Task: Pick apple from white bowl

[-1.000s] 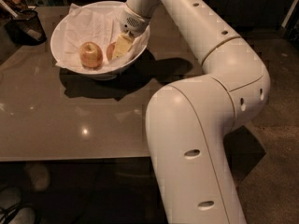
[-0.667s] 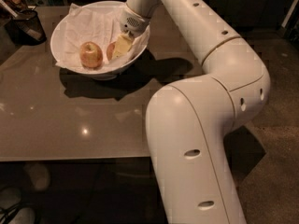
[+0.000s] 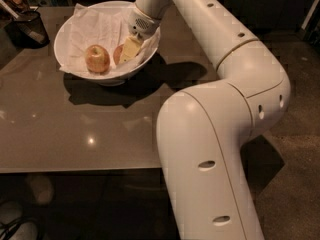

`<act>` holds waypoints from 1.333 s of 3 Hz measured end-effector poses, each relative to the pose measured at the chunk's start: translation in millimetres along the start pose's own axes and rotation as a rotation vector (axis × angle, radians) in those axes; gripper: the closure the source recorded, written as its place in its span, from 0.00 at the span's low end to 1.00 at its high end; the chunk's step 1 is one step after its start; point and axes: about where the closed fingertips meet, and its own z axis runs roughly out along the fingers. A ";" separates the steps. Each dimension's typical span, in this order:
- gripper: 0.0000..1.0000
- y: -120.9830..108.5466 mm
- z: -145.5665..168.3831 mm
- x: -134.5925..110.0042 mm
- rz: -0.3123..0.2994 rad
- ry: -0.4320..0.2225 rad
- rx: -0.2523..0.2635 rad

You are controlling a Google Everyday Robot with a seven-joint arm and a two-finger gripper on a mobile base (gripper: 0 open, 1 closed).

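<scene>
The white bowl (image 3: 67, 31), wide and lined with crumpled white paper, stands at the far left of the table. The redder apple (image 3: 118, 54) lies inside it at the right, partly hidden by my gripper (image 3: 128, 49), which reaches down into the bowl right against that apple. A paler yellow-orange apple (image 3: 97, 58) lies just left of it, apart from the gripper.
A small dark cup of utensils (image 3: 31, 26) stands left of the bowl at the table's far corner. The brown glossy table (image 3: 75, 129) ends at its front edge low in the view. My large white arm (image 3: 220, 109) fills the right side.
</scene>
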 end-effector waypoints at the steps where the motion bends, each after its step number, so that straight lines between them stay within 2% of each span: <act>1: 1.00 2.0 -11.8 -6.2 0.001 0.002 0.028; 2: 1.00 11.7 -36.2 -19.6 -0.020 0.005 0.060; 4: 1.00 35.2 -64.5 -36.4 -0.091 -0.036 0.046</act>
